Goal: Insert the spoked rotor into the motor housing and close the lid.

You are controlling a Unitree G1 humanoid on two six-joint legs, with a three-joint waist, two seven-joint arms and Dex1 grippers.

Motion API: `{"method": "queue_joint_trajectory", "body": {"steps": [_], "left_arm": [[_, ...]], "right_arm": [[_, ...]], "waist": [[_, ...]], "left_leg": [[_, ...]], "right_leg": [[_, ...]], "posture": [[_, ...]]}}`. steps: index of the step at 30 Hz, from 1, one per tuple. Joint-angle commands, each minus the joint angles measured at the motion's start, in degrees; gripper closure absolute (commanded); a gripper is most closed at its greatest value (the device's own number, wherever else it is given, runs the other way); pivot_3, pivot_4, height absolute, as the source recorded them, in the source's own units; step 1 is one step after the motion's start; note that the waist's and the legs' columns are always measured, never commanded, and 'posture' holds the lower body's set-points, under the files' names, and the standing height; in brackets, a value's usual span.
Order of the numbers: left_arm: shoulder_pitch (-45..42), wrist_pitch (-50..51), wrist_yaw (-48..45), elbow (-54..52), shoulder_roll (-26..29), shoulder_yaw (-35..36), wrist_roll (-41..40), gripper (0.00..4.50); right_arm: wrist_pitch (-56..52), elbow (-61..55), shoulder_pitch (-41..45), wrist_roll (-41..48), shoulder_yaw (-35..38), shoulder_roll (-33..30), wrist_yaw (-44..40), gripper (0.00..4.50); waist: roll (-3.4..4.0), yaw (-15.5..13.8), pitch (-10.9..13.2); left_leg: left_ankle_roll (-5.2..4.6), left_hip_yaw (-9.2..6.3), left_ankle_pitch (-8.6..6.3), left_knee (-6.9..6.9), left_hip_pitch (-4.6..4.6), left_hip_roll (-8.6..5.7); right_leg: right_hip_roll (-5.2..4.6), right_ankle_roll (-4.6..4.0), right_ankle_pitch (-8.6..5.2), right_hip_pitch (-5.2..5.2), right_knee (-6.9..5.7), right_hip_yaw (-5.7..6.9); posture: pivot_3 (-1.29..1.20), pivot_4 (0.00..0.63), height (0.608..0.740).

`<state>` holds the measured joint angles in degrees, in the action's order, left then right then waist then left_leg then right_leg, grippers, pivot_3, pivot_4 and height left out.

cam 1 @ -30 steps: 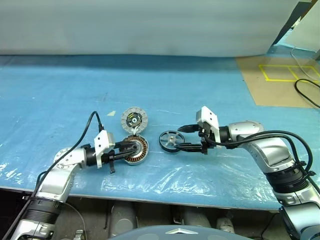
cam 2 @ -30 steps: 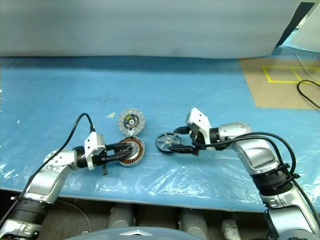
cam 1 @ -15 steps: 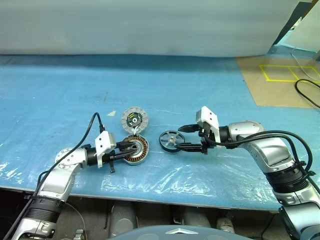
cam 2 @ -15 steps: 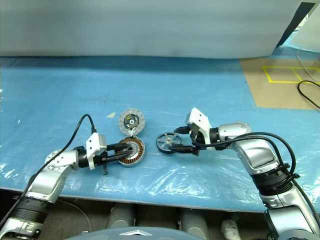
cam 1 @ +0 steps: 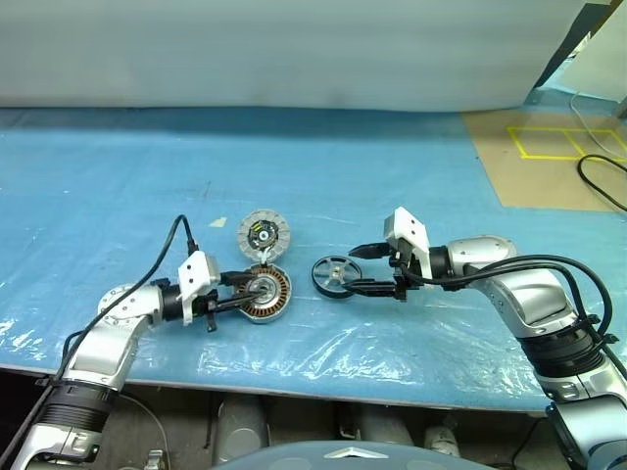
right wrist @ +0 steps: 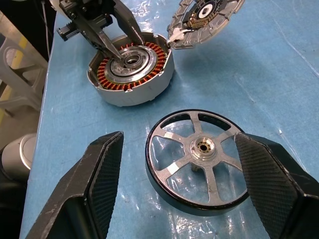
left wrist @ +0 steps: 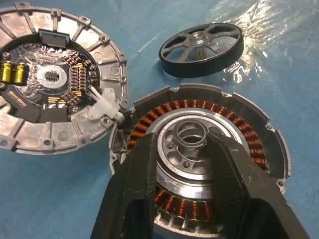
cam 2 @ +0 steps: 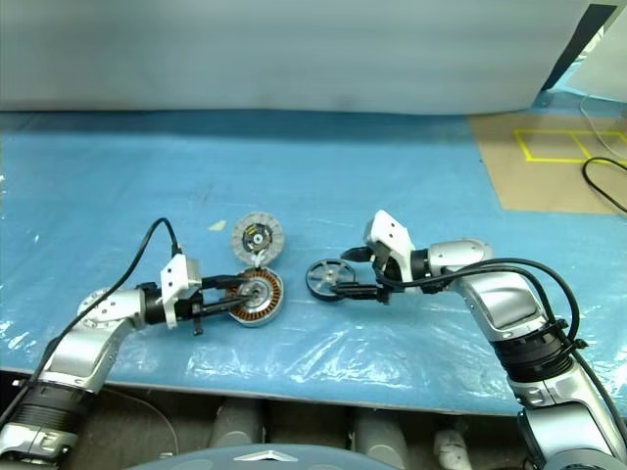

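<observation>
The spoked rotor [cam 1: 335, 275] lies flat on the blue sheet, a black wheel with silvery spokes. My right gripper [cam 1: 353, 269] is open, one finger on each side of the rotor [right wrist: 199, 159], with a gap showing at only one. To its left stands the motor housing [cam 1: 279, 296] with its copper windings [left wrist: 249, 144]. The lid [cam 1: 264, 235] lies open behind it, circuit side up, joined to it by a white hinge. My left gripper [left wrist: 184, 142] reaches into the housing, open, its fingers on either side of the central hub.
Everything sits on a table under a crinkled blue plastic sheet [cam 1: 392, 166], whose front edge runs just below my arms. Far right lies brown board with yellow tape [cam 1: 558, 142] and a black cable [cam 1: 602, 181]. A pale wall closes the back.
My left gripper's fingers have parted slightly around the housing's hub. The right gripper, the rotor, the housing and the lid have not moved.
</observation>
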<state>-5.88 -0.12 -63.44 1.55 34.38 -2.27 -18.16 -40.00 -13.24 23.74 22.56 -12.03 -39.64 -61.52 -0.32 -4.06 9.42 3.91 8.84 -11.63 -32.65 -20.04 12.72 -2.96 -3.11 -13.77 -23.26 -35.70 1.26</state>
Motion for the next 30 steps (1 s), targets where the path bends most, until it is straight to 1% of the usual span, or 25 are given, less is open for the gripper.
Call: {"method": "queue_joint_trajectory", "body": {"steps": [1, 4, 8, 11, 13, 16, 18, 20, 22, 25, 30], "left_arm": [[0.84, 2.07, 0.37, -4.51, -0.01, 2.59, -4.14, 2.85], [1.63, 4.58, 0.69, -6.95, 0.38, 3.84, -6.51, 2.85], [3.11, 6.87, 0.05, -9.28, 2.36, 5.30, -7.96, 2.85], [2.66, 6.69, 1.19, -9.67, 1.03, 6.98, -9.85, 2.85], [2.43, 8.11, 2.51, -9.78, 0.39, 8.00, -11.11, 2.85], [4.03, 10.65, 3.71, -10.83, 0.17, 9.62, -13.38, 2.80], [7.31, 14.02, 4.36, -13.83, 0.76, 10.70, -15.89, 2.80], [10.72, 14.91, 3.90, -16.78, 1.32, 11.17, -16.79, 2.80], [13.00, 15.33, 3.93, -18.85, 1.40, 11.80, -17.48, 2.80], [15.42, 14.47, 4.09, -20.84, 1.15, 12.44, -17.18, 2.80], [18.55, 10.70, 4.29, -20.88, 1.35, 12.73, -13.45, 2.80]], "right_arm": [[0.16, -0.87, 1.02, 1.17, 0.88, 0.35, -0.25, 0.77], [-0.54, -1.22, 1.87, 1.86, 1.26, 0.73, -0.22, 0.77], [-1.91, -1.29, 3.24, 3.74, 1.99, 0.72, -1.55, 0.77], [-4.42, 0.07, 7.81, 6.46, 3.20, 2.72, -1.29, 0.77], [-3.84, 0.60, 10.06, 6.01, 1.66, 3.60, -1.91, 0.77], [-1.17, 1.60, 11.71, 3.35, -3.18, 5.43, -3.42, 1.41], [-0.09, 3.71, 12.67, 2.40, -5.28, 7.17, -4.10, 2.05], [2.33, 6.63, 14.06, 0.79, -7.29, 8.14, -5.91, 2.77], [4.57, 9.50, 15.58, -0.74, -9.02, 9.33, -7.25, 3.38], [7.36, 13.10, 17.36, -2.77, -11.09, 11.68, -8.43, 4.47], [10.39, 20.27, 19.85, -6.65, -14.48, 17.66, -7.94, 4.49]], "waist": [[0.00, 0.01, 0.00], [0.00, 0.07, 0.00], [0.00, 0.09, 0.00], [0.02, 0.14, 0.01], [0.02, 0.10, 0.01], [0.01, 0.11, 0.00], [-0.02, 0.32, -0.01], [-0.01, 0.27, 0.00], [-0.01, 0.26, 0.00], [-0.01, 0.14, 0.01], [-0.01, 0.40, 0.01]], "left_leg": [[0.00, 0.00, 0.00, 0.00, -0.01, 0.00], [0.00, 0.00, 0.00, 0.00, 0.00, 0.00], [0.00, 0.00, 0.00, 0.00, 0.01, 0.00], [0.00, 0.00, 0.00, 0.00, 0.01, 0.00], [0.00, 0.00, 0.00, -0.02, 0.02, 0.00], [0.00, 0.01, 0.00, -0.02, 0.01, 0.02], [0.01, 0.00, 0.00, 0.00, -0.01, 0.02], [0.01, 0.00, -0.01, 0.04, -0.08, -0.01], [0.01, 0.00, -0.01, 0.05, -0.11, 0.01], [0.00, 0.00, -0.01, 0.04, -0.08, 0.05], [-0.02, 0.01, -0.02, -0.03, 0.02, 0.07]], "right_leg": [[0.00, 0.00, 0.00, 0.00, 0.00, 0.00], [0.00, 0.00, 0.00, 0.00, 0.00, 0.00], [0.00, 0.00, 0.00, 0.00, -0.01, 0.00], [0.00, 0.00, 0.00, -0.01, -0.01, 0.00], [0.01, -0.01, 0.00, -0.01, -0.03, 0.00], [0.02, -0.01, 0.00, -0.01, -0.04, 0.01], [0.02, -0.01, 0.00, -0.01, -0.01, 0.02], [0.01, -0.01, 0.00, -0.08, 0.02, 0.01], [0.01, -0.01, 0.00, -0.10, 0.04, 0.03], [0.02, -0.02, -0.01, -0.10, 0.00, 0.06], [0.02, -0.02, -0.01, 0.00, -0.02, 0.04]], "posture": [[0.00, 0.150, 0.740], [0.00, 0.150, 0.740], [0.00, 0.150, 0.740], [0.00, 0.150, 0.740], [0.00, 0.150, 0.740], [0.00, 0.150, 0.740], [0.00, 0.150, 0.740], [0.00, 0.150, 0.740], [0.00, 0.150, 0.740], [0.00, 0.150, 0.740], [0.00, 0.150, 0.740]]}}
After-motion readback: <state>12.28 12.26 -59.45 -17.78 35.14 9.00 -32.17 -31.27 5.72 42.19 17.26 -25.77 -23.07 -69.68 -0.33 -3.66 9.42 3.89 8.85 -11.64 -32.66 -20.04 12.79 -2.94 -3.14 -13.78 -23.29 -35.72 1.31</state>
